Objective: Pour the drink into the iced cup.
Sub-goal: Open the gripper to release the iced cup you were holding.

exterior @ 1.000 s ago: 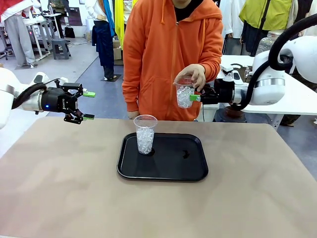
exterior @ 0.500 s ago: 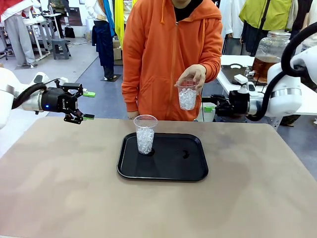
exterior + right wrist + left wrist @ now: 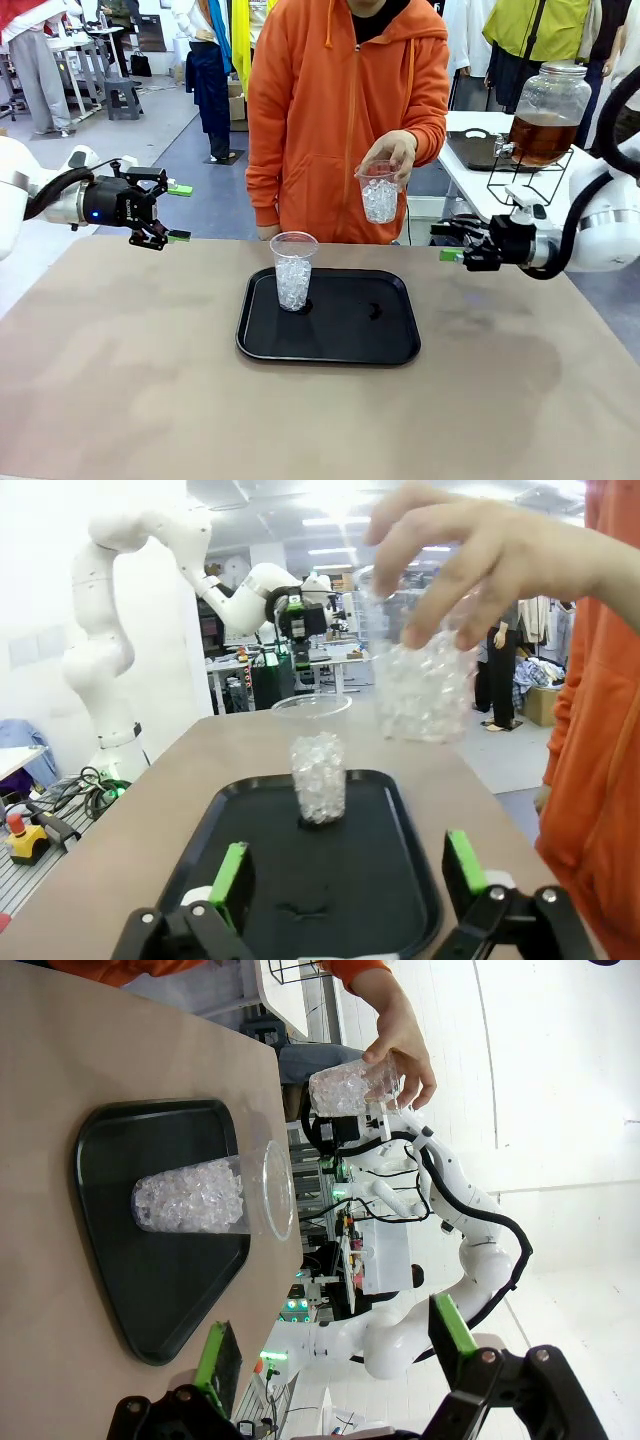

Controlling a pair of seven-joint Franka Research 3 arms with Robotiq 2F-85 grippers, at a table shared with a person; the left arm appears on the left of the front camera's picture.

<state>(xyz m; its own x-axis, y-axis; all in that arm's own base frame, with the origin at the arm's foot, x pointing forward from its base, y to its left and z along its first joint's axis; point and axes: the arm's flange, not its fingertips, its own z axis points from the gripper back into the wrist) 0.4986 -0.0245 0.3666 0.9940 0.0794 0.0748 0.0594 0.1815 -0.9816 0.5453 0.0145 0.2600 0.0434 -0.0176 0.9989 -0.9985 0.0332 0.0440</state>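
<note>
Green-padded right gripper (image 3: 447, 242) has backed off the hand-held iced cup (image 3: 379, 195), fingers apart, empty; left gripper (image 3: 180, 212) unmoved, fingers apart; drink (image 3: 541, 138) sits in jar (image 3: 551, 88), unpoured

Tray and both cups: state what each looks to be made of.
Tray: probably moulded plastic, black, with a dull satin finish; soft glints run along its raised, rounded rim.
Cup on the tray: likely thin clear plastic, glossy; the ice shows straight through its wall, and the lip is thin.
Held cup: looks the same, clear and glossy; glass cannot be excluded.
</note>
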